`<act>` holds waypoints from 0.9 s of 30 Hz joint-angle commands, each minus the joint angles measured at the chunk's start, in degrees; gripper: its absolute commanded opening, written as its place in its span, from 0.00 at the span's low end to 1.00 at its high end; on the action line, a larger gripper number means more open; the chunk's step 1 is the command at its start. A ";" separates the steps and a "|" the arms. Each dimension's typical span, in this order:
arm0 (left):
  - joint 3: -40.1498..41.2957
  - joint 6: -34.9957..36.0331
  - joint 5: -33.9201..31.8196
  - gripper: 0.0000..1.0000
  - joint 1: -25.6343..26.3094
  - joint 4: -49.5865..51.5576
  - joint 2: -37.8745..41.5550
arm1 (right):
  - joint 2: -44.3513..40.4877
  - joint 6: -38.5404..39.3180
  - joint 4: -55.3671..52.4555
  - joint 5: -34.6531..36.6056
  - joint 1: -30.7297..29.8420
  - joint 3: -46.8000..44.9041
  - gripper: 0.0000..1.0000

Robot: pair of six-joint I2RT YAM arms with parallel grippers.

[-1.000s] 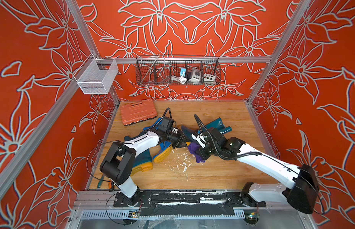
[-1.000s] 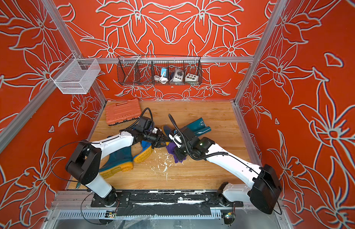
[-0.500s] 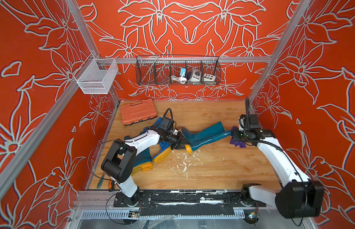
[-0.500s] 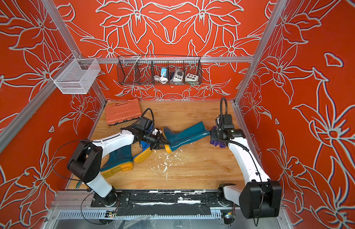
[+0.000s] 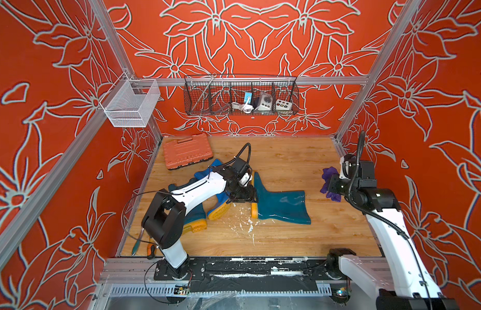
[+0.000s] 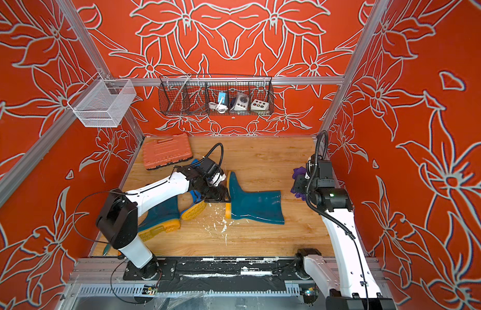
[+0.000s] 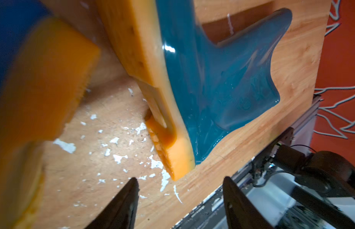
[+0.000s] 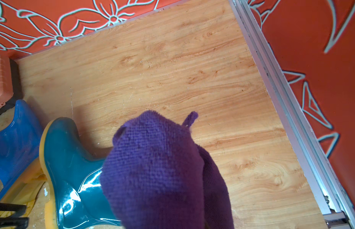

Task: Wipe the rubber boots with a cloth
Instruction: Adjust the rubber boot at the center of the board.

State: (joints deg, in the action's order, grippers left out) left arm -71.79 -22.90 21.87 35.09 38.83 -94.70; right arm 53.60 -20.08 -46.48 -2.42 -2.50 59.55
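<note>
Left gripper [image 5: 243, 198]: released. In the left wrist view its two dark fingers [image 7: 125, 198] stand spread with nothing between them, poised over the wooden tabletop [image 5: 287, 241], the heel of a sole just ahead of their tips. That sole belongs to a teal boot [image 5: 282, 205] lying on its side near the middle of the table. Its yellow-orange sole faces the left gripper and its shaft reaches toward the right arm's side. White flecks [image 5: 247, 225] are scattered on the wood just in front of the heel. Right gripper [image 5: 331, 185]: clenched on the cloth [image 8: 158, 168]. The purple terry folds drape over the fingers and hide them in the right wrist view. In both top views the cloth [image 6: 298, 171] hangs at the gripper near the right wall, apart from the teal boot's open top and clear of any boot surface. Behind and below the left arm lie the other two boots. A blue boot [image 8: 14, 138] lies just beside the teal boot's toe, and a second teal boot [image 5: 196, 217] lies nearer the front edge, partly covered by the arm. An orange tool case [image 5: 187, 150] lies flat at the back left corner. On the rear wall hangs a black wire basket [image 5: 240, 94] holding small devices, with a white mesh basket [image 5: 129, 103] on the left frame.
</note>
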 commanded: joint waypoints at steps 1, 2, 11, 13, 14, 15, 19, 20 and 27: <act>0.57 9.08 -7.44 0.62 5.32 -2.73 4.36 | 0.58 -1.66 -0.14 -0.50 0.74 -3.37 0.00; 0.76 11.55 -8.83 0.62 8.16 -4.63 4.43 | 1.42 -2.10 0.55 -1.78 1.56 -4.38 0.00; -5.16 30.53 -24.03 0.64 25.81 -15.21 -8.68 | 10.81 -7.23 7.69 -17.62 15.79 -11.98 0.00; -6.80 32.65 -25.93 0.65 26.92 -16.72 -11.53 | 11.79 -7.17 7.81 -17.54 16.53 -12.35 0.00; -7.63 33.87 -26.74 0.65 27.57 -17.40 -13.16 | 12.11 -7.24 7.92 -17.19 16.63 -12.52 0.00; -8.23 35.06 -27.51 0.66 28.06 -18.02 -14.27 | 12.30 -7.33 7.98 -17.10 16.71 -12.61 0.00; -11.64 39.98 -29.93 0.68 30.58 -18.47 -19.34 | 13.41 -7.87 8.55 -17.10 16.91 -13.13 0.00; -12.77 41.09 -30.00 0.68 31.18 -18.18 -20.69 | 13.62 -7.85 8.75 -17.12 17.00 -13.25 0.00; -20.20 44.72 -30.35 0.69 33.20 -15.95 -28.55 | 14.76 -7.78 8.99 -17.53 17.09 -13.39 0.00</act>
State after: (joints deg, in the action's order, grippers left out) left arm -89.49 18.24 -7.46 68.01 21.76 -121.03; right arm 67.92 -27.07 -38.26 -19.18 14.28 46.83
